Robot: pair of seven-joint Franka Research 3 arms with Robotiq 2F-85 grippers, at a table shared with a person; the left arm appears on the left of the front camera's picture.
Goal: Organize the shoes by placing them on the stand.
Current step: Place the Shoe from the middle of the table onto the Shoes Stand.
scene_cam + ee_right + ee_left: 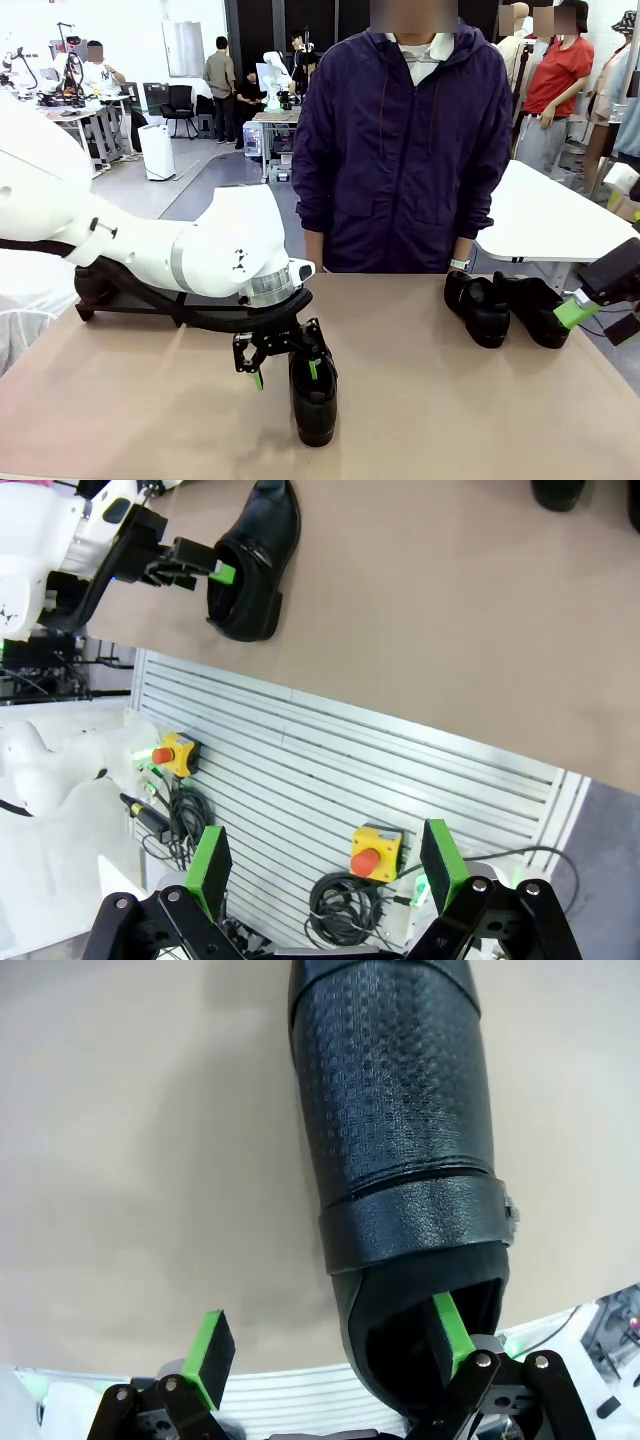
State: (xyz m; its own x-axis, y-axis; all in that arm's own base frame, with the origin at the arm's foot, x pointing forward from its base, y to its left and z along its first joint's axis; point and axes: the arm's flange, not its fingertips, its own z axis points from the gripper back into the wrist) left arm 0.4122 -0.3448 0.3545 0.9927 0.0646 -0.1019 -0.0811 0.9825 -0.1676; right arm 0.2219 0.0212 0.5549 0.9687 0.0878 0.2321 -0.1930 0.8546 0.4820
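One black shoe (314,402) lies near the table's front edge, heel toward me. My left gripper (285,368) hangs open over its heel end, one green pad inside the shoe's opening and the other outside its side wall. In the left wrist view the shoe (400,1110) runs upward, and the left gripper (330,1352) straddles its heel wall without closing. Two more shoes (478,308) (532,308) sit side by side at the far right. My right gripper (582,306) hovers open beside them. The black stand (95,292) shows partly behind my left arm.
A person in a dark purple jacket (405,150) stands at the far edge, hands down. In the right wrist view my right gripper (325,868) hangs open over the slatted table base (400,770) with two yellow stop buttons (375,850); the near shoe (255,565) shows above.
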